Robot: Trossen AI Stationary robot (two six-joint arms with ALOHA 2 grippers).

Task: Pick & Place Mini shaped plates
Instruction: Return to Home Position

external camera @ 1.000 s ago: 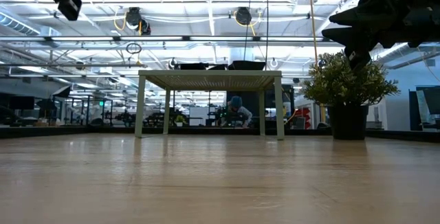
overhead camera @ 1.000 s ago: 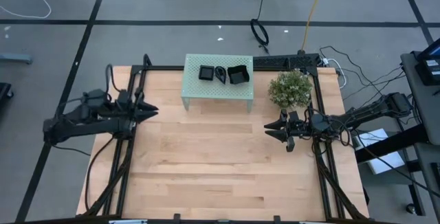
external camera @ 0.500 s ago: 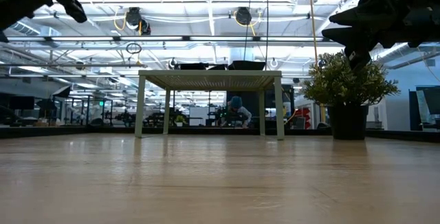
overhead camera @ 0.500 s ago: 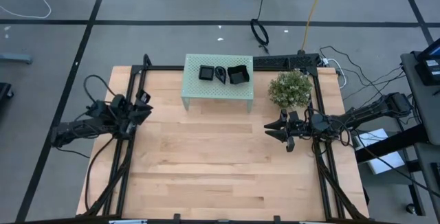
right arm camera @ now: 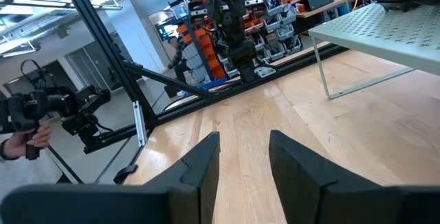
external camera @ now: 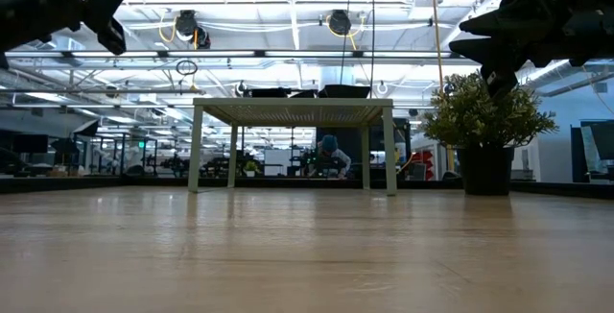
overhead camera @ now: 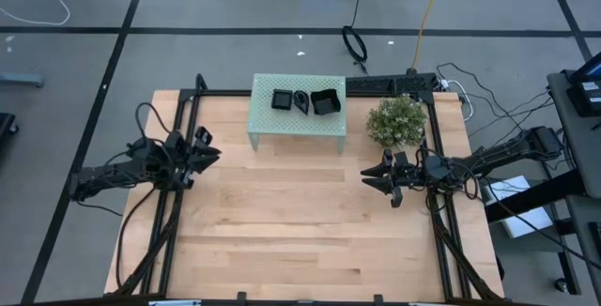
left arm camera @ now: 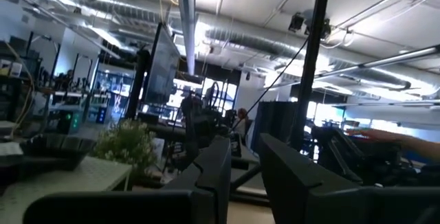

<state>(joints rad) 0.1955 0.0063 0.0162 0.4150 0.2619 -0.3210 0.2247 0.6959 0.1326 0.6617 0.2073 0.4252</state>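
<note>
Left gripper (overhead camera: 206, 150) was pulled back to 9 o'clock, seemingly released and empty; right gripper (overhead camera: 369, 175) was parked released at 3; mini shaped plates (overhead camera: 302, 100) were judged all placed on the stand (overhead camera: 264, 124) at 12.

Three dark shapes, the mini shaped plates (overhead camera: 300, 100), are seen in a row along the far half of the mint-green perforated stand (overhead camera: 268, 123). All are glossy black and lie flat on its top. Toward the left arm's side a small square plate (overhead camera: 282, 99) is set. Just beside it, in the middle, a drop-shaped plate (overhead camera: 300, 101) is laid. At the other end a larger curved-rim square plate (overhead camera: 326, 103) is placed, turned slightly askew. Each shape is possibly a stack, but layers cannot be counted from above. From table height only low dark outlines are shown over the stand's top.
</note>
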